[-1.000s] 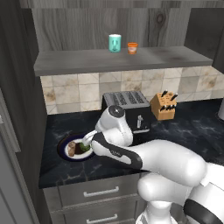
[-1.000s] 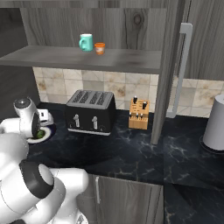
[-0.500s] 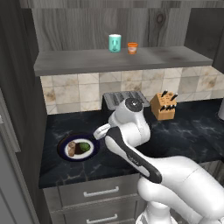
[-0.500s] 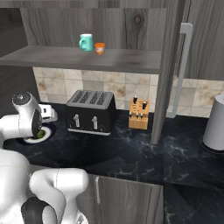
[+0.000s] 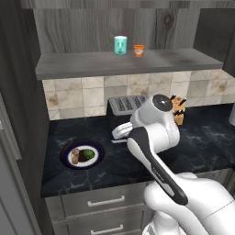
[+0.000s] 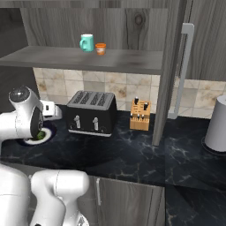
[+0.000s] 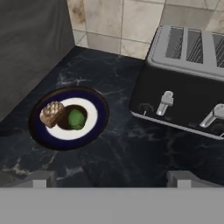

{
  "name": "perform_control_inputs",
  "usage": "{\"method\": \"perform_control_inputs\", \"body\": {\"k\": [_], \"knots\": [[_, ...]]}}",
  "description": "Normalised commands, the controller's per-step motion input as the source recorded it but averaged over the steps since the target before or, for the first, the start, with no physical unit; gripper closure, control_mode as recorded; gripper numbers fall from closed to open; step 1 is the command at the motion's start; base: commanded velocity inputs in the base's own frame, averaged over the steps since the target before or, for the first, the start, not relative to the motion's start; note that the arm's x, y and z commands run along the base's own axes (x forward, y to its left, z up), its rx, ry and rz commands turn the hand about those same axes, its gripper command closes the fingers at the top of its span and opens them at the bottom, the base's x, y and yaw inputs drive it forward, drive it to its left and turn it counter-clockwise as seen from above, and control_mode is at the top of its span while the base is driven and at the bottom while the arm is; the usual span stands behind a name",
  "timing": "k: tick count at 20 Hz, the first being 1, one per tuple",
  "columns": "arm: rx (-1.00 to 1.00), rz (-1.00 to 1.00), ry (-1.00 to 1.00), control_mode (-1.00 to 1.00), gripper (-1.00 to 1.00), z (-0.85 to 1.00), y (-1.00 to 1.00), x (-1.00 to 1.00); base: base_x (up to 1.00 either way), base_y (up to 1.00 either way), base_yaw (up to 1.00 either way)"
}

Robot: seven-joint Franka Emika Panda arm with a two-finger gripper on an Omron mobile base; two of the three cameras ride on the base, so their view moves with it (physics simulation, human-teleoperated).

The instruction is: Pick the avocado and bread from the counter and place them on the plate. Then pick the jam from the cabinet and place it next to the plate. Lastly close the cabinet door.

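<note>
Avocado [image 7: 76, 119] and bread [image 7: 52, 113] side by side on plate [image 7: 98, 114]; hand [image 5: 120, 136] empty, fingers apart, above tabletop [image 7: 131, 144].

The plate [image 7: 94, 127] lies on the black marble counter [image 7: 131, 148], near the dark side wall. It is round, with a navy rim, a white ring and a dark centre. On it the brown bread [image 7: 52, 113] and the green avocado [image 7: 76, 118] lie side by side, touching. The small orange jam [image 5: 138, 50] stands upright on the grey shelf of the cabinet [image 5: 114, 64]. The cabinet door [image 6: 170, 70] stands open, its silver handle vertical.
</note>
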Motion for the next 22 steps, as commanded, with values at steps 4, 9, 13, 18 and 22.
{"method": "perform_control_inputs", "body": {"k": [4,9,13,18,22], "knots": [[0.1,-0.09,0.0,-1.0,-1.0,0.66,-0.45,-0.3,0.0,0.0,0.0],[0.12,-0.11,0.0,-1.0,-1.0,0.66,-0.48,-0.4,0.0,0.0,0.0],[0.09,-0.13,0.0,-1.0,-1.0,0.51,-0.43,-0.44,0.0,0.0,0.0],[0.02,-0.09,-0.02,-1.0,-1.0,0.43,-0.36,-0.37,0.0,0.0,0.0],[0.0,0.0,-0.07,-1.0,-1.0,0.47,-0.24,-0.26,0.0,0.0,0.0]]}}
